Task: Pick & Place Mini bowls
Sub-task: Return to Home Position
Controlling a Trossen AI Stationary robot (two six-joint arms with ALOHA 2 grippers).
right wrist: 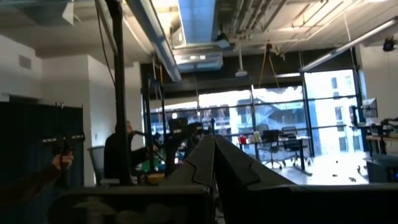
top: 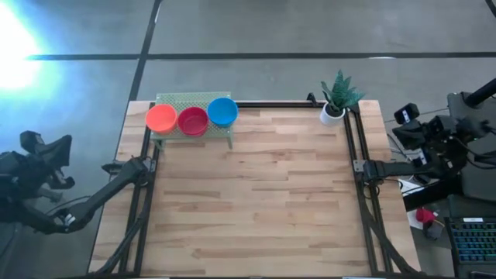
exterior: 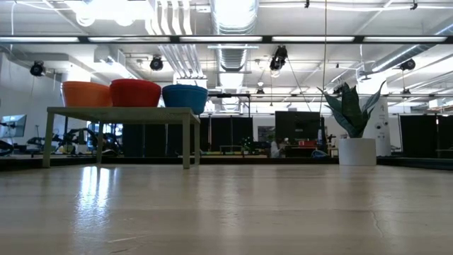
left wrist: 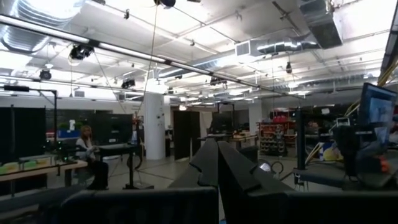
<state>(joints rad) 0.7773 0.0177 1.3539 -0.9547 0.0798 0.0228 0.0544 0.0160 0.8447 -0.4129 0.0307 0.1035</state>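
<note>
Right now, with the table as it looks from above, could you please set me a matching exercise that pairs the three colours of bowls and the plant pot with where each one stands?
Things:
1. orange bowls
2. red bowls
3. blue bowls
4. white plant pot

Places:
A. middle of the green shelf
B. on the table itself, off the shelf, on the right arm's side
C. shelf end nearest the table's left edge
D. shelf end nearest the plant

Pairs: 1-C, 2-A, 3-D, 4-B.

The left gripper and right gripper are shut and hold nothing.
</note>
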